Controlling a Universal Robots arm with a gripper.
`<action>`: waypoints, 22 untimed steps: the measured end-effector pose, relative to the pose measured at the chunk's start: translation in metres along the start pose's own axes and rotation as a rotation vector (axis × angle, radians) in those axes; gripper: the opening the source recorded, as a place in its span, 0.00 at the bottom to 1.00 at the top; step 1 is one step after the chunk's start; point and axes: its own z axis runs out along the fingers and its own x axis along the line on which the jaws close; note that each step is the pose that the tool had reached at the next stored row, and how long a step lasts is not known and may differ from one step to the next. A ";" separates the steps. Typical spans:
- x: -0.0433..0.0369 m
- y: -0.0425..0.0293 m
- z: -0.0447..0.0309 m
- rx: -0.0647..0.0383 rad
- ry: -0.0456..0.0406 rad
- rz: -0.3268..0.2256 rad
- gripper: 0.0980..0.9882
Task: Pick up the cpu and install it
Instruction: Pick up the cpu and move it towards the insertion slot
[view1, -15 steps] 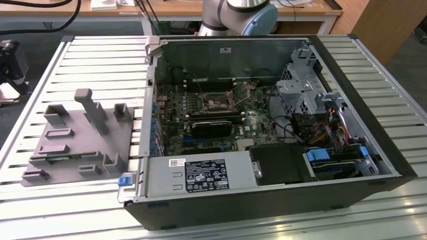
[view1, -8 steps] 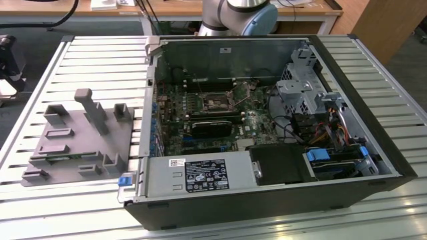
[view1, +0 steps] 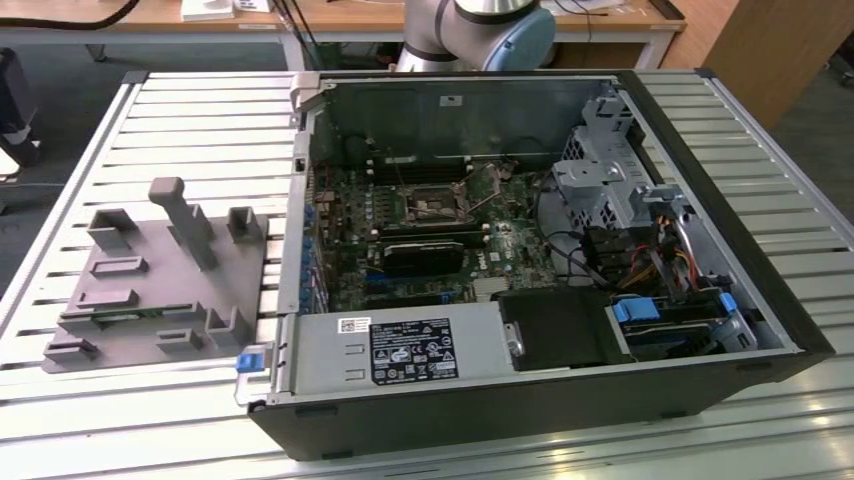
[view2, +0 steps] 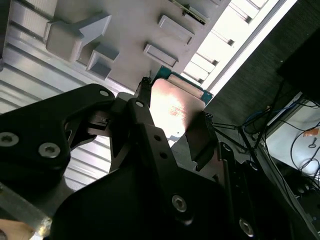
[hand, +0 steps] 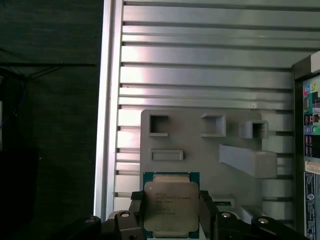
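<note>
In both wrist views my gripper is shut on the cpu, a thin square chip with a silvery top and a green edge. One black finger and the other press on its two opposite sides. The chip hangs well above the grey plastic fixture. The open computer case lies on the table, and its motherboard socket sits near the middle with the latch raised.
The fixture has upright posts and stands on the slatted metal table at the exterior view's left of the case. A power supply and drive cage line the case. The arm's base rises behind the case.
</note>
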 end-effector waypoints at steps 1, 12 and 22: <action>0.0000 0.0003 -0.0027 0.000 0.0000 0.000 0.49; 0.0000 0.0038 -0.0347 0.000 0.0000 0.000 0.49; -0.0145 0.0040 -0.0389 -0.001 -0.0001 0.000 0.49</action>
